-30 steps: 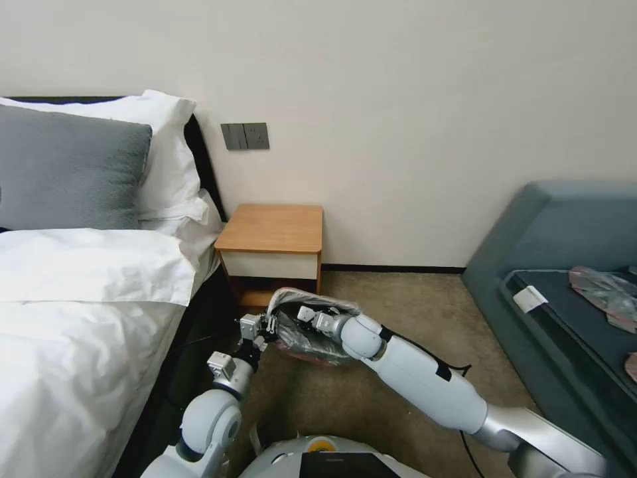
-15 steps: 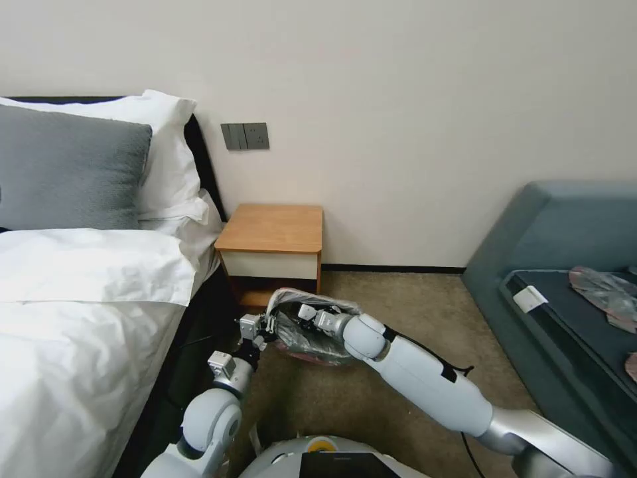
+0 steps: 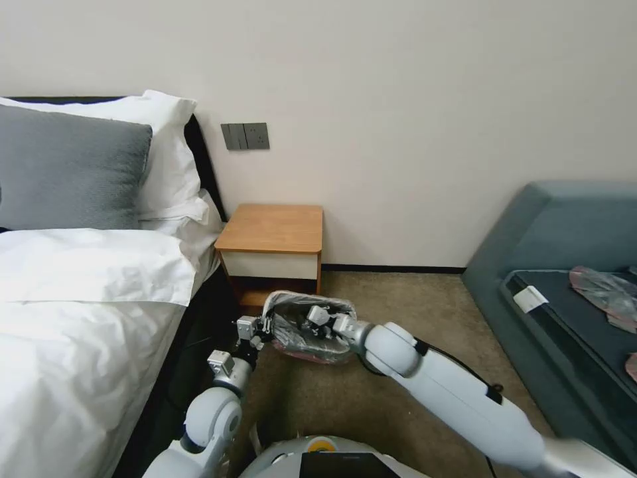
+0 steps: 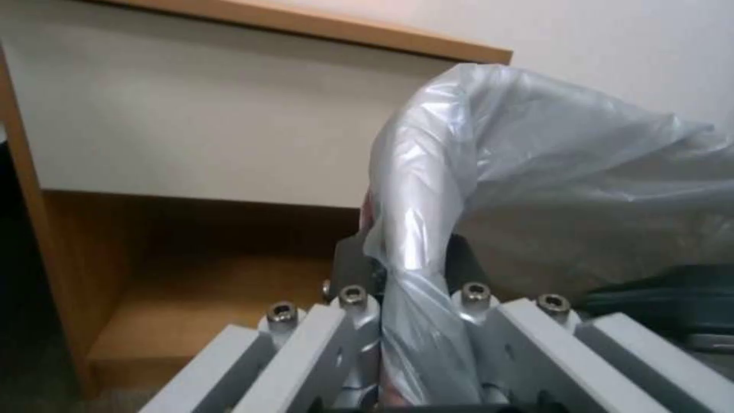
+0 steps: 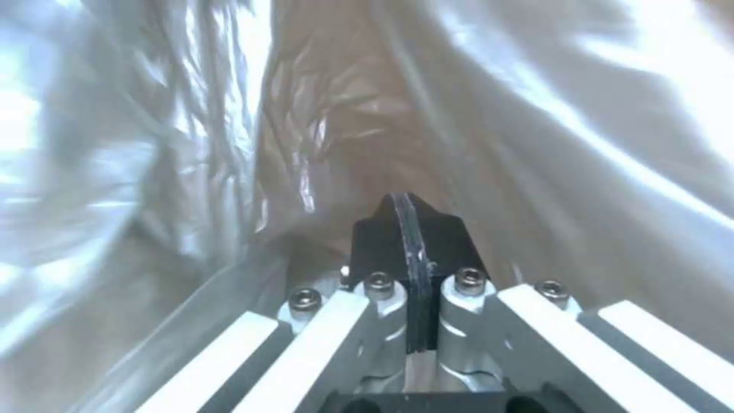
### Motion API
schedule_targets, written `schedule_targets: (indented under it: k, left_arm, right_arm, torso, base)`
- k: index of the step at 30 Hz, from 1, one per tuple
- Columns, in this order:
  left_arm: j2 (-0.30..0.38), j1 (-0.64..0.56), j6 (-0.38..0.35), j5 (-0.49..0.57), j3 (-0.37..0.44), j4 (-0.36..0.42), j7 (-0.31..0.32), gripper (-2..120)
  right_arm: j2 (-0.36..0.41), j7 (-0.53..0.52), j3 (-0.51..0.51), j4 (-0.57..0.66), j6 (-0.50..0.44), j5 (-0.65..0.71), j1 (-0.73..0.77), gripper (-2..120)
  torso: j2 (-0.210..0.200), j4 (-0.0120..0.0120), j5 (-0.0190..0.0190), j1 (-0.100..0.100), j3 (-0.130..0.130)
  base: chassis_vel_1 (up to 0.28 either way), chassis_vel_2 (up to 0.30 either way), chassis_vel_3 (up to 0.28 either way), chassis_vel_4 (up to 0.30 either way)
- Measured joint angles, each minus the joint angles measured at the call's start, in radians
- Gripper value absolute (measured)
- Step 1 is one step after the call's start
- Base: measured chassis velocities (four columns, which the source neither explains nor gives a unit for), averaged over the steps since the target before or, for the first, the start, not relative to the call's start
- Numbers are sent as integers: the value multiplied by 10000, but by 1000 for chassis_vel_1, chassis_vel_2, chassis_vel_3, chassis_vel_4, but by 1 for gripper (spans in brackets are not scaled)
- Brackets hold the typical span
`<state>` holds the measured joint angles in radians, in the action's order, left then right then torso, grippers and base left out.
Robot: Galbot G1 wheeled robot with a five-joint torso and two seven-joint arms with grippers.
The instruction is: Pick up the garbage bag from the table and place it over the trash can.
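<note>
The garbage bag (image 3: 306, 325) was held low over the carpet, just in front of the table (image 3: 273, 229), its mouth spread open. The left gripper (image 3: 260, 328) was seen clamped on the bag's left edge, a fold of film pinched between its fingers (image 4: 359, 321) in the left wrist view. The right gripper (image 5: 409, 229) was reached inside the bag, its black pads pressed together (a thin sliver of film seemed caught between them, though this could not be settled). The bag's long axis was judged to run left to right. The trash can could not be made out under the film, so the bag's position over it could not be judged.
</note>
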<state>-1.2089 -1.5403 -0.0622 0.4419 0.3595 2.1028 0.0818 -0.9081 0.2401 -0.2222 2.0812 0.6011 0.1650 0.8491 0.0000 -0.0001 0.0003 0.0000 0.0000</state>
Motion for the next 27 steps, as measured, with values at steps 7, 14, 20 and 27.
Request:
schedule_targets:
  k: [7, 14, 20, 27]
  left_arm:
    - [-25, -41, -328, 585, 51, -11, 549, 4]
    - [-354, -267, -1172, 927, 155, 176, 1920, 4]
    - [-249, -181, -1554, 1392, -181, 213, 2301, 4]
    - [1, 52, -1670, 1697, -593, 56, 2449, 3]
  right_arm:
    - [569, -127, 1508, 1180, 4, 1648, 988, 0]
    - [-461, -860, 2775, 1459, -499, 1146, 1622, 0]
    - [-1406, -1837, 4175, 1610, -1907, -231, 3612, 12]
    - [-2835, -2476, 5642, 1613, -3696, -1806, 5984, 36]
  torso:
    - [0, -4, -3, -1, -1]
    - [0, 6, -3, 0, 0]
    - [0, -2, -1, 0, -1]
    - [0, 0, -1, -1, -1]
  base:
    - [0, 0, 0, 0]
    - [0, 0, 0, 0]
    - [0, 0, 0, 0]
    - [0, 0, 0, 0]
